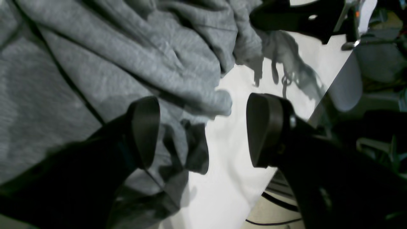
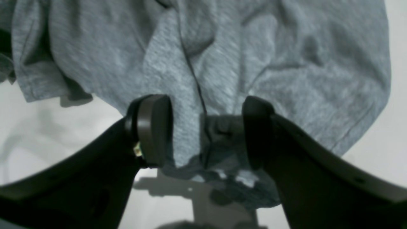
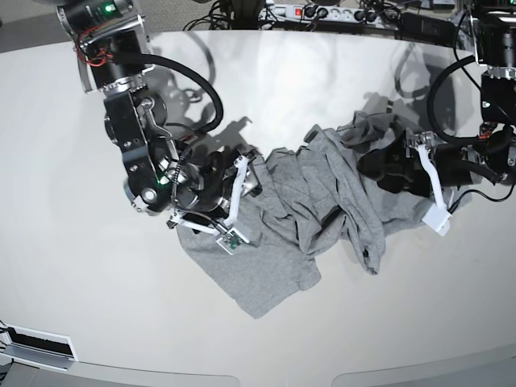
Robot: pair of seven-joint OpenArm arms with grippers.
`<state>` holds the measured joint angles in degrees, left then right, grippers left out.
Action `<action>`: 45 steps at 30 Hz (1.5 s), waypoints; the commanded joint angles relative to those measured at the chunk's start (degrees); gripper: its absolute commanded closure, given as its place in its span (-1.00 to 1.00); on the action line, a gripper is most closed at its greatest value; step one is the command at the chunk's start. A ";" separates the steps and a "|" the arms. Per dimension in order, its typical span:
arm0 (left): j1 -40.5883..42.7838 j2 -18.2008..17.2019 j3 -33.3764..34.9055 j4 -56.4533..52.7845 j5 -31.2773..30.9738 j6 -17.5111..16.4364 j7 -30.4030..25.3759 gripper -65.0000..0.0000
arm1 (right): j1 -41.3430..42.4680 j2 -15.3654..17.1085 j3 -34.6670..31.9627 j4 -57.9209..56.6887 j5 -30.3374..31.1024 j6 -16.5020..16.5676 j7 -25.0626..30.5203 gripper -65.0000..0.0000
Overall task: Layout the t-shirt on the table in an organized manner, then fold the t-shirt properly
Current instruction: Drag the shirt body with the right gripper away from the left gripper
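Note:
The heather-grey t-shirt (image 3: 306, 201) lies crumpled in the middle of the white table (image 3: 322, 81), with no lettering showing. My right gripper (image 3: 248, 174) is at the shirt's left edge. In the right wrist view it (image 2: 205, 132) is open, with a seamed fold of the shirt (image 2: 190, 79) between its fingers, low over the table (image 2: 47, 133). My left gripper (image 3: 373, 165) is at the shirt's right side. In the left wrist view it (image 1: 203, 130) is open around a bunched fold and a dark hem of the shirt (image 1: 95, 63), above the table (image 1: 229, 178).
A power strip (image 3: 322, 14) and cables lie along the table's far edge. The table's edge (image 1: 286, 171) runs close beside my left gripper, with cables on the floor past it. A black part of the other arm (image 1: 295, 16) shows at the top.

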<state>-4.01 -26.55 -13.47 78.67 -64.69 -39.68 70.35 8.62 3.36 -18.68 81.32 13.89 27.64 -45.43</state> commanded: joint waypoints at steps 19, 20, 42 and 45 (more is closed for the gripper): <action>-1.25 -0.94 -0.44 0.83 -1.55 -0.32 -1.49 -0.32 | 3.17 -1.86 -6.40 2.69 -9.22 -0.46 -4.83 1.00; -1.22 -0.94 -0.44 0.83 -1.53 -0.32 -1.44 -0.32 | 3.76 -1.57 -6.40 4.26 -8.76 -0.72 -7.26 1.00; -0.70 -1.40 -0.44 0.83 -1.53 -0.32 -0.81 -0.32 | 3.39 10.80 12.55 14.91 -5.66 -7.21 -8.15 0.68; -0.59 -1.42 -0.44 0.83 -1.51 -0.32 -0.83 -0.32 | 3.78 10.84 12.74 11.26 -6.62 -8.76 -8.17 -0.12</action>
<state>-3.66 -26.96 -13.50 78.67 -64.66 -39.68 70.39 10.61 13.65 -6.28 91.46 7.29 19.09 -54.78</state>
